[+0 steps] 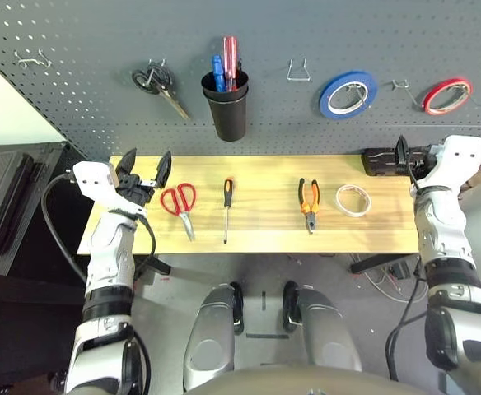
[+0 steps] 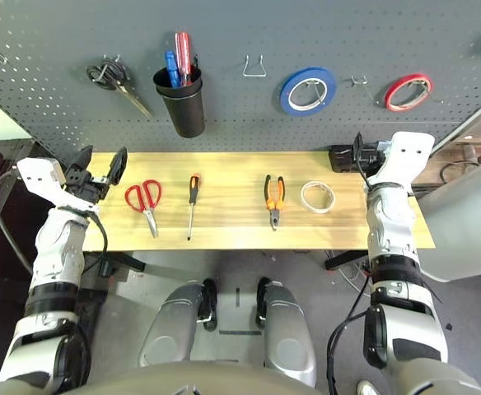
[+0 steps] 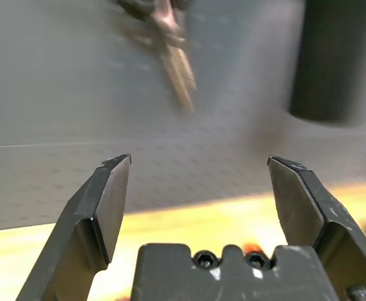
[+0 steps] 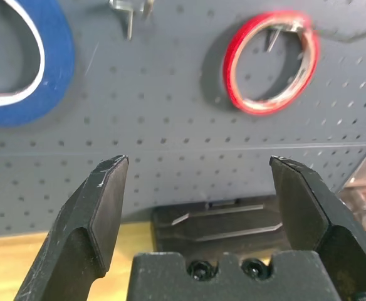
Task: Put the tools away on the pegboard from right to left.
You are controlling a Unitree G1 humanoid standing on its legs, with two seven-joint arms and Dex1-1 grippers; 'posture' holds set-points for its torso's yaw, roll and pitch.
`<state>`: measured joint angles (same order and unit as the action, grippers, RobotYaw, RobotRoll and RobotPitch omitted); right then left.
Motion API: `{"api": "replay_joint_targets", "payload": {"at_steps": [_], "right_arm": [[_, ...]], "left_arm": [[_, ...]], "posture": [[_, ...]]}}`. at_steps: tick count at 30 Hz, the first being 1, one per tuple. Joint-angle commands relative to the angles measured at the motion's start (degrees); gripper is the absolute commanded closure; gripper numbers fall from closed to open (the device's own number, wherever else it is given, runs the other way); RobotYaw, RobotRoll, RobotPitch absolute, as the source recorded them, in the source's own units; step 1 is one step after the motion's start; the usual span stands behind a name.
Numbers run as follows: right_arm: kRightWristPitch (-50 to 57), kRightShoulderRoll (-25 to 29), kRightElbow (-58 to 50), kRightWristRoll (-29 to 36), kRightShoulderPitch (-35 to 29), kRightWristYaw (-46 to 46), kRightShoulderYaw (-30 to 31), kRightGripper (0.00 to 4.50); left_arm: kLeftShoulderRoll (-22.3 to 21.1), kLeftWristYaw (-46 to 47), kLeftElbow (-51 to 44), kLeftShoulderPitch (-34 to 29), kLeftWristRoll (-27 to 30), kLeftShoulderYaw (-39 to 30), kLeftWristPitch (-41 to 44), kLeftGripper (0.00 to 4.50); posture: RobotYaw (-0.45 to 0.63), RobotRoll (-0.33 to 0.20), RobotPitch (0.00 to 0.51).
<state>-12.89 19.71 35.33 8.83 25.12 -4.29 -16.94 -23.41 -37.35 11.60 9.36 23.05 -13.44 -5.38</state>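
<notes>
Four tools are lying in a row on the wooden table [image 1: 257, 239], below the pegboard [image 1: 306, 33] — white tape roll [image 1: 352, 200] rightmost, then pliers [image 1: 309, 202], screwdriver [image 1: 227, 204], red-handled scissors [image 1: 179, 204] — likely ordered for right-to-left hanging. The black cup [image 1: 226, 105] is holding blue and red handles. The left gripper [image 1: 147, 171] and right gripper [image 4: 202, 207] are hovering with jaws spread, holding nothing.

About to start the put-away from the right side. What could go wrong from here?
The white tape roll lies flat on the table, so the open right gripper may struggle to pinch it. The empty hook sits close between the blue tape roll and red tape roll; either might get knocked.
</notes>
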Motion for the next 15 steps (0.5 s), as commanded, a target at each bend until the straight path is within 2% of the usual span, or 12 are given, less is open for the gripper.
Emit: {"api": "replay_joint_targets", "payload": {"at_steps": [1,5,7,10,15], "right_arm": [[5.8,0.2,-3.2,1.2,-2.3,-2.0,0.4,0.00],[15.1,1.8,-8.5,1.3,-4.4,-5.1,1.9,0.00],[20.6,4.5,-10.6,0.2,-4.9,-9.0,4.2,0.00],[27.0,7.7,-14.0,2.4,-5.2,-16.0,5.9,0.00],[34.2,17.2,-10.9,-1.8,-0.3,-29.5,14.0,0.00]], "left_arm": [[-3.5,-7.9,-6.5,-4.2,0.5,4.8,4.6,0.03],[-7.6,-14.8,-12.1,-6.5,0.5,9.1,7.7,0.03],[-8.8,-17.7,-13.2,-5.8,0.0,11.6,8.6,0.03],[-9.5,-20.3,-13.7,-4.6,-0.7,14.1,8.9,0.03],[-9.1,-22.2,-13.6,-0.9,-0.6,16.6,10.3,0.03]], "posture": [[0.06,0.000,0.236],[0.02,0.000,0.260],[-0.01,0.000,0.279],[-0.03,0.000,0.293],[-0.07,0.000,0.319]]}}
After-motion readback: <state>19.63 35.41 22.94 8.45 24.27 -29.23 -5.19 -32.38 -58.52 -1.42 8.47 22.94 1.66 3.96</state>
